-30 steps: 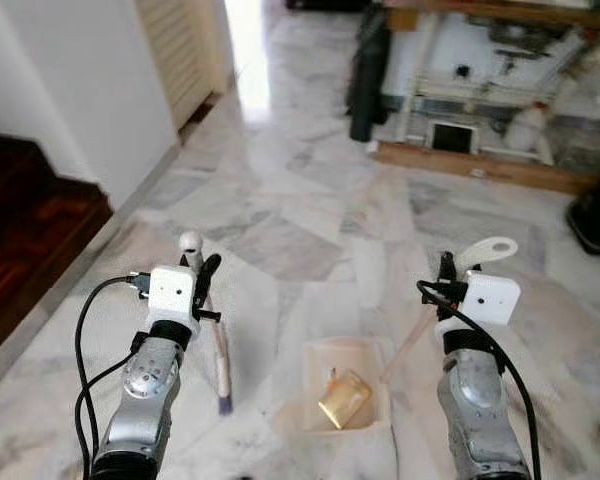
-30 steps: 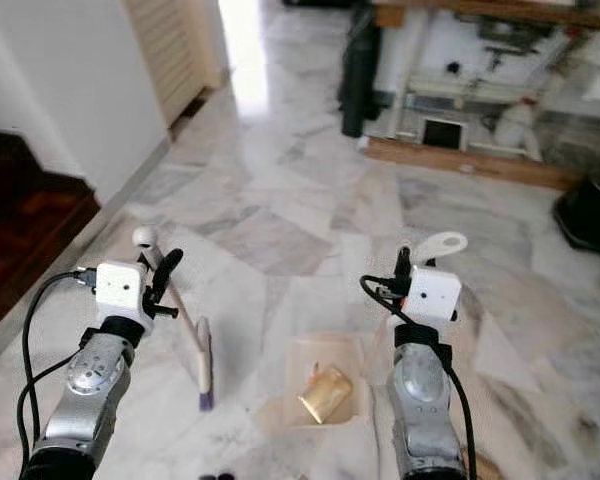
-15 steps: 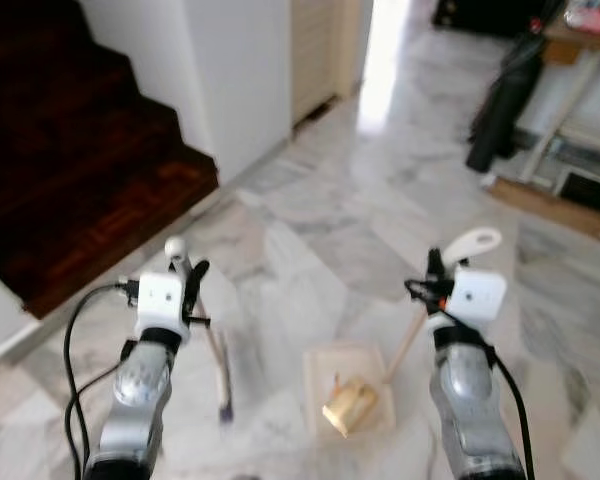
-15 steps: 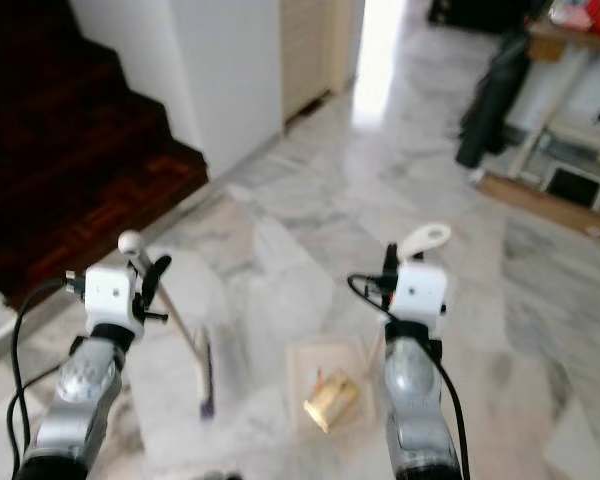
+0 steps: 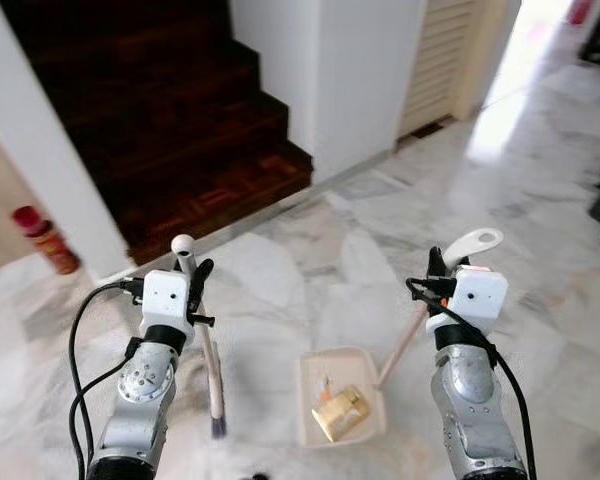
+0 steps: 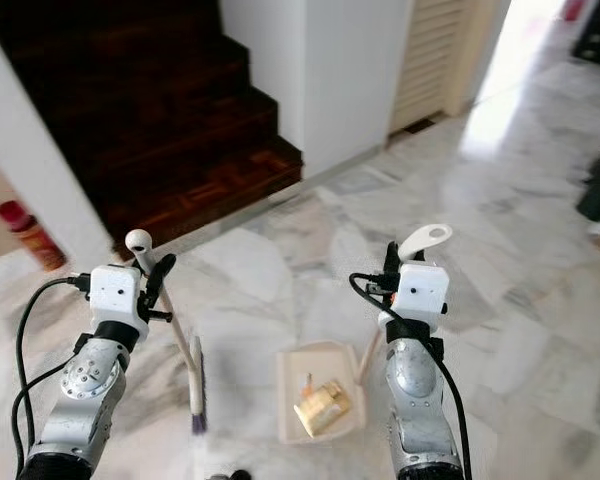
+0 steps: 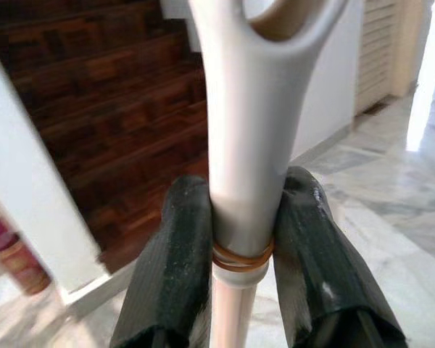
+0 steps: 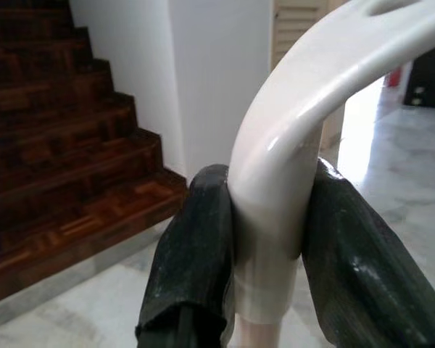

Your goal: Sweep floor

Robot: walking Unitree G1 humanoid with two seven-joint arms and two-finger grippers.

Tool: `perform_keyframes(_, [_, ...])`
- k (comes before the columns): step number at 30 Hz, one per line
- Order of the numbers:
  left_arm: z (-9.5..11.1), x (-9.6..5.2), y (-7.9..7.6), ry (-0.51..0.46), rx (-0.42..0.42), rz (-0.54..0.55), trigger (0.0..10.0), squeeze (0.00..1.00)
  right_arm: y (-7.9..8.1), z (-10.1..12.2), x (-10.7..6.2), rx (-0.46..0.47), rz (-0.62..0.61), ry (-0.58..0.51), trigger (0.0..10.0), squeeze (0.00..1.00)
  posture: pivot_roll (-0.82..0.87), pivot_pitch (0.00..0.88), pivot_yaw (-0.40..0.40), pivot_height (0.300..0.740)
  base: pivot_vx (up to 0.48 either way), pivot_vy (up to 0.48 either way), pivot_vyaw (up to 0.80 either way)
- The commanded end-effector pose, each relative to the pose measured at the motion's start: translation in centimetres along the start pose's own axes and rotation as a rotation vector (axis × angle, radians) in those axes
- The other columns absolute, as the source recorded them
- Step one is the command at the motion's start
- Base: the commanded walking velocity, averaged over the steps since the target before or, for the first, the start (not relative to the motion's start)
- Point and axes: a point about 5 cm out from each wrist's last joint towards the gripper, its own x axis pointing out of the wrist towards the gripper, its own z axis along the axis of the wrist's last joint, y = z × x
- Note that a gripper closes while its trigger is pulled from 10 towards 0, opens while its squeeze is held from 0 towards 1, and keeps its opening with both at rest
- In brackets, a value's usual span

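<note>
Marble floor (image 5: 310, 260) beside dark stairs (image 5: 170, 130)

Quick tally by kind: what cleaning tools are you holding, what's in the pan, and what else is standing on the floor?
Brooms: 1, in the left gripper (broom)
Dustpans: 1, in the right gripper (dustpan)
Gold scraps in the dustpan: 1 (scrap)
Red bottles by the stairs: 1 (bottle)
Total: 4

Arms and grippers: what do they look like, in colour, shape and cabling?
Both arms are silver metal with rounded joint housings, each topped by a white boxy wrist block. The left gripper and right gripper each have two long black fingers. Black cables loop from each wrist block down along the arm.
</note>
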Motion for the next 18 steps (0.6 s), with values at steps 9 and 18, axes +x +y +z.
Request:
perform_keyframes(9, [1.05,0.37,0.48,-0.045,0.016,0.017,10.0,0.00,0.28,1.28,0.52,0.007,0.007,-0.056,10.0,0.00,-0.01,0.059,-0.012,0.740,0.000,0.000,0.49])
perform_keyframes(18, [1.03,0.40,0.56,-0.038,0.003,0.020,10.0,0.00,0.22,1.16,0.54,0.040,-0.002,-0.043,10.0,0.00,-0.01,0.071,-0.010,0.740,0.000,0.000,0.00])
